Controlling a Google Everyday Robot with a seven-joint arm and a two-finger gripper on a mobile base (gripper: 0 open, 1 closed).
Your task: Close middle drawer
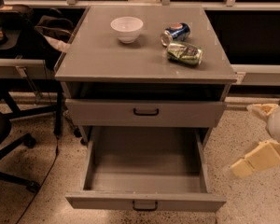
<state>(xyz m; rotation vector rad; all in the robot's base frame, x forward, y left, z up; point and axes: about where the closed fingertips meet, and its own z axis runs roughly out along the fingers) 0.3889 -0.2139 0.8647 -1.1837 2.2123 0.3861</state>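
- At the right edge of the view, well above the speckled floor (252, 195), the gripper (243, 139) hangs beside the cabinet (144, 64); its two cream fingers (260, 157) are spread wide apart and hold nothing.
- Just left of the fingers, and apart from them, is the middle drawer (144, 200), pulled far out of the cabinet. Its grey inside is bare to view and its low flat front is nearest the camera.
- On the centre of that front sits a small dark loop handle (144, 205), well to the left of the fingers and lower than them.
- Above the open drawer, at about the height of the upper finger in the view, is the top drawer (186, 113) with a taller front and its own dark handle (146, 111); a dark gap shows above the front.
- Higher up and farther back, on the cabinet's flat top, a crushed green can (184, 53) lies on its side, touching or nearly touching a blue soda can (175, 33) behind it.
- Left of the cans stands a white bowl (127, 28), upright.
- Farthest from the fingers, at the left edge, is part of a black office chair (9, 143).
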